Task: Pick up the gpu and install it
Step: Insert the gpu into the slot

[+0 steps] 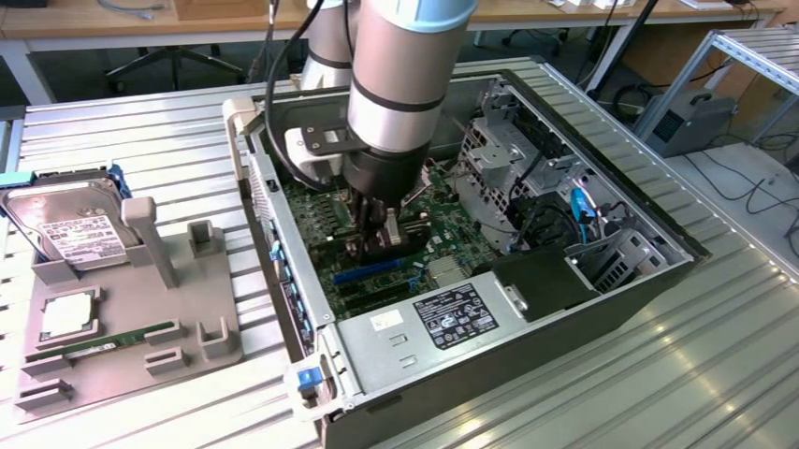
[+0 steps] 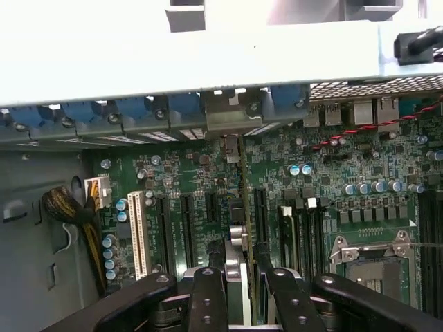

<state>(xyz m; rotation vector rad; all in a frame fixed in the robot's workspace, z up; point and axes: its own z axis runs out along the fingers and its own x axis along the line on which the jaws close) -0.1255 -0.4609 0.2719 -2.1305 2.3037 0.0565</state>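
The gpu (image 1: pixel 395 231) stands on edge inside the open computer case (image 1: pixel 268 215), low over the green motherboard (image 1: pixel 431 210). My gripper (image 1: pixel 376 245) reaches down into the case and is shut on it. In the wrist view the gpu (image 2: pixel 239 235) shows edge-on as a thin strip between the black fingers (image 2: pixel 208 294), running toward the case's rear wall, where its silver end bracket (image 2: pixel 232 114) sits among the blue slot clips. My gripper (image 2: pixel 239 261) holds it over the black expansion slots (image 2: pixel 208 214). Whether the card's lower edge sits in a slot is hidden.
A white slot (image 2: pixel 138 232) and the CPU socket (image 2: pixel 374 256) flank the card. The power supply (image 1: pixel 437 323) and drive cage (image 1: pixel 506 159) crowd the case. On the exterior view's left, a grey holder (image 1: pixel 125 309) carries a hard drive (image 1: pixel 63 229) and a RAM stick (image 1: pixel 119 339).
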